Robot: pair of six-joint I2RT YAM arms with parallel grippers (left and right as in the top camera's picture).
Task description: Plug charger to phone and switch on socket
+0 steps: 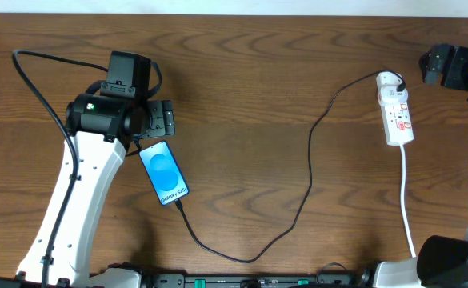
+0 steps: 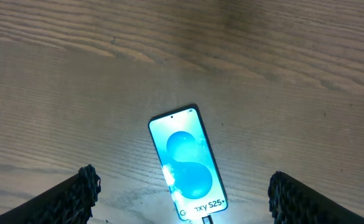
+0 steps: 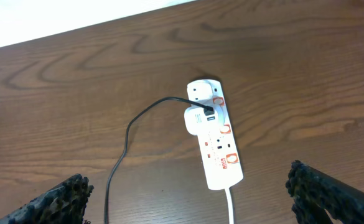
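One phone (image 2: 188, 165) just before left claw (image 2: 183, 194); socket (image 3: 216, 146) before right claw (image 3: 186, 186).

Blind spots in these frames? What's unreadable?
Switch state of the socket: the right wrist view shows the switches, but not clearly which way they are set; in the overhead view they are too small to read.
Tip of the charger at the phone: in the left wrist view the bottom edge cuts off the joint; in the overhead view it is too small to confirm it is seated.
Far end of the white cord: overhead, it runs out of sight near the bottom edge.
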